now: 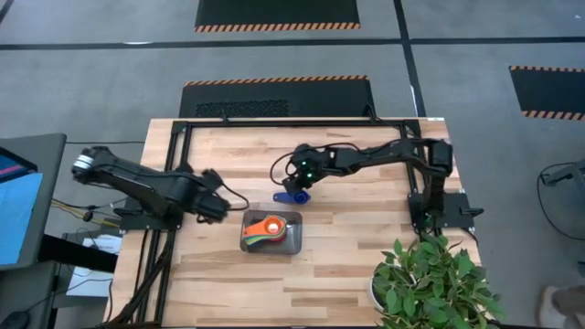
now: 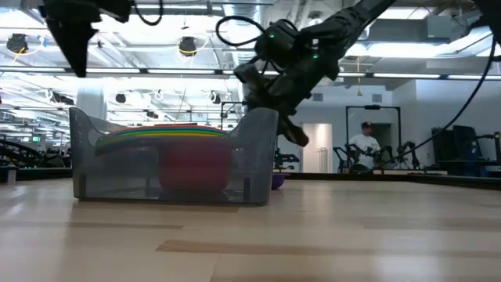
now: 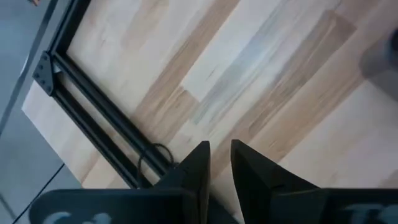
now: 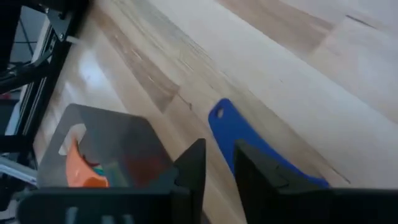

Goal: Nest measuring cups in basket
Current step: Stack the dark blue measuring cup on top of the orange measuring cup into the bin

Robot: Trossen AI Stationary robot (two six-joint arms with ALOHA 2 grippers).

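The dark grey basket stands near the table's middle and holds a nested stack of measuring cups with an orange one on top. A blue cup lies on the wood just beyond the basket's far side, its flat handle resting on the table. My right gripper hovers slanted above this cup. It is open by a narrow gap, with bare wood showing between the fingers. My left gripper hangs raised over bare table to the left of the basket. It too is open by a narrow gap, with nothing between its fingers.
A potted plant stands at the table's near right corner. Black frame rails run along the left edge and the far edge. A person is in the room behind the table. Bare wood lies to the right of the basket.
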